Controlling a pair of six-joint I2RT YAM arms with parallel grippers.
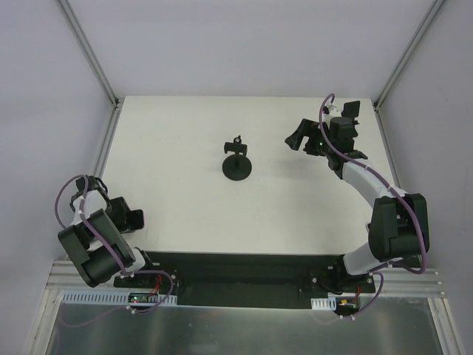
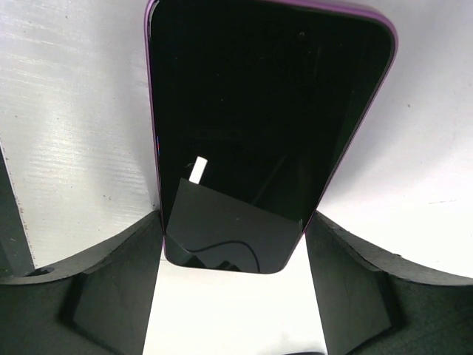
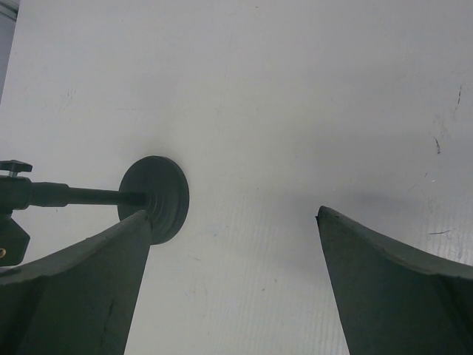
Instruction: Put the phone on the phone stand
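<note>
From the top camera I saw the phone stand (image 1: 236,161) upright near the middle of the table (image 1: 177,133). The left gripper (image 1: 127,214) was low at the left edge and the right gripper (image 1: 301,139) far right. On the left wrist camera the phone (image 2: 266,126) lay flat, its near end clamped between both fingers (image 2: 118,274). On the right wrist camera the claw stood wide apart and empty, with the stand's round base beside one finger.
</note>
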